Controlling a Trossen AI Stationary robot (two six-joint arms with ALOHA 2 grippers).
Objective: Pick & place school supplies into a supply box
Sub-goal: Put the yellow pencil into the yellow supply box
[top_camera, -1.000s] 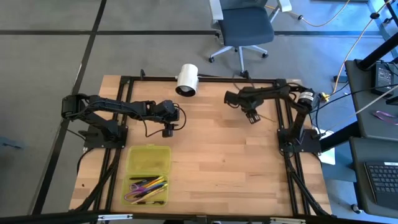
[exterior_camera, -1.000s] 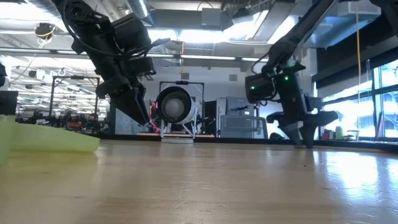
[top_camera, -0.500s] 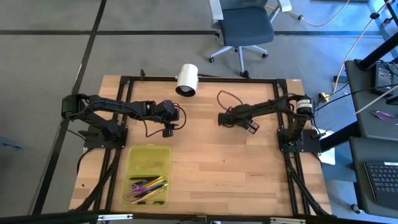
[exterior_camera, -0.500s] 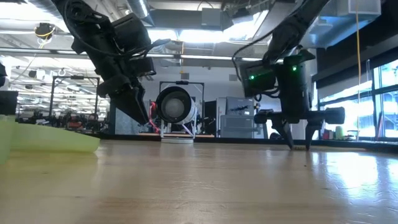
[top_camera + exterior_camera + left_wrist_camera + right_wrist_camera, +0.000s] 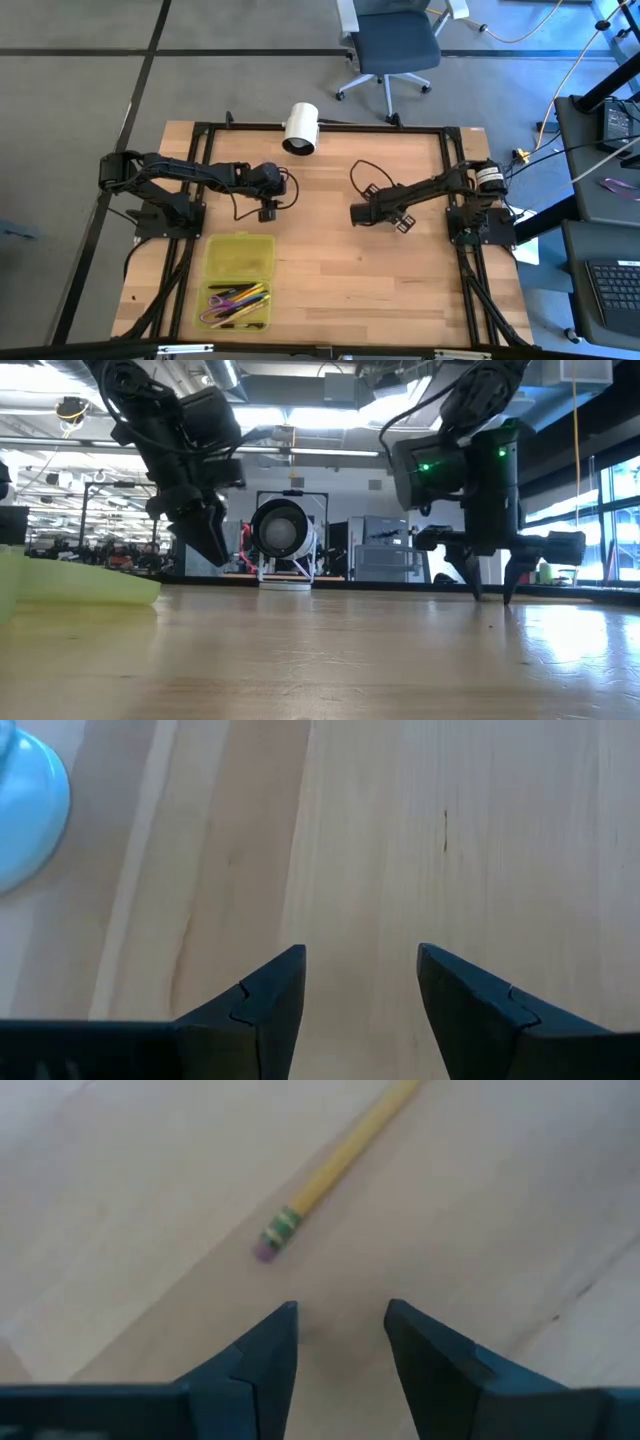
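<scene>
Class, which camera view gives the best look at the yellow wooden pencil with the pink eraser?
The right wrist view: the yellow wooden pencil lies large on the table, its eraser end clear. The high, low and left wrist views show no discernible pencil on the table.

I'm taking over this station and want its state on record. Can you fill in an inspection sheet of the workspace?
Surface: wooden table, mostly bare.
Job's things: supply box lies open near the left arm, pens and scissors in one half; a yellow pencil lies loose ahead of the right gripper.
Clutter: white cylinder at the far edge.
Grippers: left gripper open, empty, above the table; right gripper open, empty.
Cables: loops along both arms; orange cable on the floor.
Surroundings: office chair; desk with keyboard.
</scene>
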